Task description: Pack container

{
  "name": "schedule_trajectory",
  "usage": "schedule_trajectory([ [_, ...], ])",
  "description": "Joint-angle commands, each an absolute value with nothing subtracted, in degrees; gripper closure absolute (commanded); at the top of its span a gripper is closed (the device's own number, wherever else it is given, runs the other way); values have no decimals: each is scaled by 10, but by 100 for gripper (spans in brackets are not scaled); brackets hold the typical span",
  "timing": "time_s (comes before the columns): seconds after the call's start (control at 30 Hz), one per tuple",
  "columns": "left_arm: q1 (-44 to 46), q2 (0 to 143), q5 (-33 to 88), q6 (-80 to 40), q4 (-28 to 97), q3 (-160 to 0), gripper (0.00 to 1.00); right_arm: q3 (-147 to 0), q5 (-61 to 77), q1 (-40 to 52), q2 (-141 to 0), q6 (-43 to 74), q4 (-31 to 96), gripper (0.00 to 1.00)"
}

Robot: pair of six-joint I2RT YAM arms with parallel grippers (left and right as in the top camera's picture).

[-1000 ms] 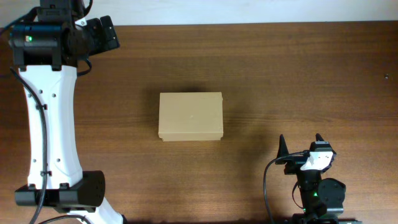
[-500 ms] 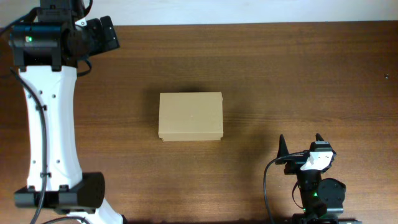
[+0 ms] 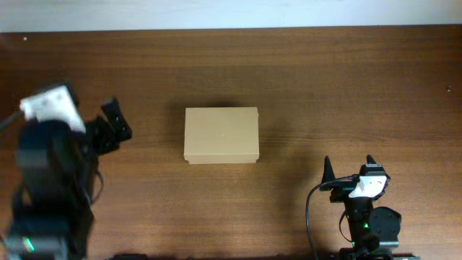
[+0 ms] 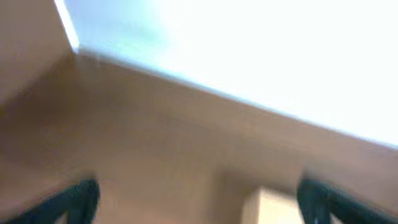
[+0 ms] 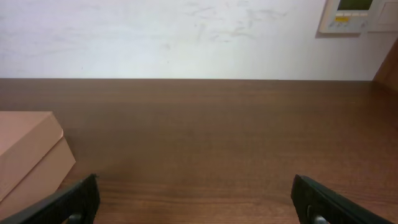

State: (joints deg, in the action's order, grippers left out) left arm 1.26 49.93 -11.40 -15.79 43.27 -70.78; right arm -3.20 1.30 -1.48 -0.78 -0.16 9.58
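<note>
Swinging back from the far left corner of the table (image 3: 346,79), the left arm is the one thing that has moved; it now sits low by the left edge, smeared with motion blur. The container (image 3: 221,135) has not shifted: it lies near the middle of the table, square to the edges, its flap lid down flat. Nothing to put in it shows in any view. The left gripper (image 3: 115,124) is well apart from the box's left side and seems to face it, jaws spread wide with nothing between them (the left wrist view is too blurred for more than a pale box corner low in frame). The right gripper (image 3: 349,170) rests by the near edge, right of the box and clear of it, jaws likewise spread and empty. The main hazard, as I judge it, is speed. If the left arm arrives without slowing, a spread finger could strike the light cardboard wall and skid or twist the box. The second is the lid: prising the flap up without the other gripper bracing the box may lift or drag the whole thing, or crease a tab.
</note>
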Motion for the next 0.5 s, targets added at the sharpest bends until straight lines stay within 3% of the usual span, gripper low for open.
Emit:
schedule_trajectory([
  [0.0, 14, 387, -120, -156, 281, -533, 0, -25, 4, -20, -1, 0, 94, 1],
  [0.27, 14, 148, -121, -156, -75, -227, 0, -25, 4, -20, -1, 0, 94, 1],
  [0.47, 14, 55, -121, -156, -150, -112, 0, -25, 4, -20, -1, 0, 94, 1],
])
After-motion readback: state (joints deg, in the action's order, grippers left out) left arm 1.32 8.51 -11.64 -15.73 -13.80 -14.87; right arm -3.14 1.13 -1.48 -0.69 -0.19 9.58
